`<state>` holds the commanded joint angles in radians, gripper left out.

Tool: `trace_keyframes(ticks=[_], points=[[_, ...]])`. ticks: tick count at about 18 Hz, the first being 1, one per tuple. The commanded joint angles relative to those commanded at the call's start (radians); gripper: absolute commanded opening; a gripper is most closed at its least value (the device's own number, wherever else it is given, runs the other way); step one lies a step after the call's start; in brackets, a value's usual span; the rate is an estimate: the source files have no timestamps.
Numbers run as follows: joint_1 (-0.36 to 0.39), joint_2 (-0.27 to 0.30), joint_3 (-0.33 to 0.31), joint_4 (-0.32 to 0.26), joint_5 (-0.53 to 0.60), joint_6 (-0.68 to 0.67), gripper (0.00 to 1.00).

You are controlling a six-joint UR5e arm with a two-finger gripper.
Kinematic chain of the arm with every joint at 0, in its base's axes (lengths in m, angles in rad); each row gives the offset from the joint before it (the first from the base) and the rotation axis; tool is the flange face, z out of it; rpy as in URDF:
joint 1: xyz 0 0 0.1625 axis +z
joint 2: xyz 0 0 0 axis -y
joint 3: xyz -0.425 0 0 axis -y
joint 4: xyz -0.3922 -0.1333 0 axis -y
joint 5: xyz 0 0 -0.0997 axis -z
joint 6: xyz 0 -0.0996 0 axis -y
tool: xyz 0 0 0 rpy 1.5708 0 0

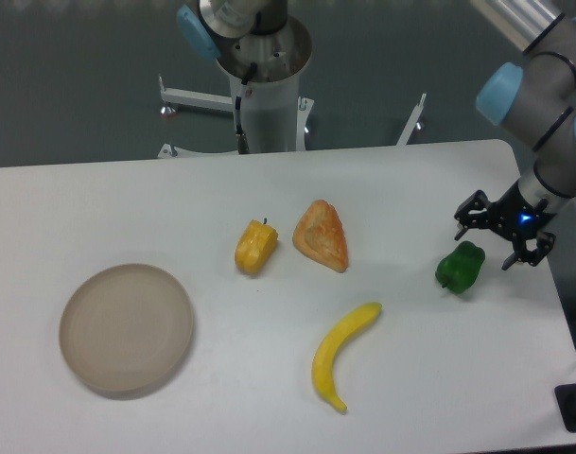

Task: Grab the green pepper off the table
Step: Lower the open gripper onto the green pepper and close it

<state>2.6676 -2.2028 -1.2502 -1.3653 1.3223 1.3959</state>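
Standing by the table (pixel 269 378), I'd say the arm is at the approach step, with the grasp itself not yet made. Going left to right, everything is best placed from the gripper: farthest off to its left, and a little nearer to me, lies a round tan plate (pixel 127 327); then, well to its left at about its own level, a yellow-orange pepper (pixel 254 247) with a dark stem, and just past that a wedge of something golden and crusty, perhaps a pastry (pixel 322 235); a banana (pixel 340 354) lies below and left of the gripper, toward the front edge. The green pepper (pixel 461 268) sits on the white tabletop just below and left of the gripper (pixel 503 231), close beside the fingers but, as far as I can see, not between them and not gripped. The gripper hangs near the right edge with its fingers spread apart and nothing in them. To my eye the next move calls for shifting over the pepper, straddling its lumpy body with both fingers, and lowering before closing; the glossy rounded skin could slip if caught off-centre.
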Motion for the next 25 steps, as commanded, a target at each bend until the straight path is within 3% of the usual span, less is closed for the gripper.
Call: trace_keyframes(ticks=[7, 11, 17, 18, 20, 21, 23, 25], points=[[-0.008, 0.002, -0.038, 0.043, 0.002, 0.005, 1.00], [-0.012, 0.000, -0.072, 0.103, 0.002, 0.005, 1.00], [-0.014, 0.000, -0.077, 0.109, 0.003, 0.008, 1.00], [-0.014, 0.000, -0.077, 0.109, 0.003, 0.008, 0.96], [-0.014, -0.002, -0.074, 0.112, 0.002, 0.011, 0.63], [-0.014, -0.002, -0.074, 0.114, 0.003, 0.011, 0.54], [-0.014, -0.003, -0.071, 0.114, 0.003, 0.011, 0.40], [-0.014, -0.005, -0.064, 0.112, 0.003, 0.011, 0.36]])
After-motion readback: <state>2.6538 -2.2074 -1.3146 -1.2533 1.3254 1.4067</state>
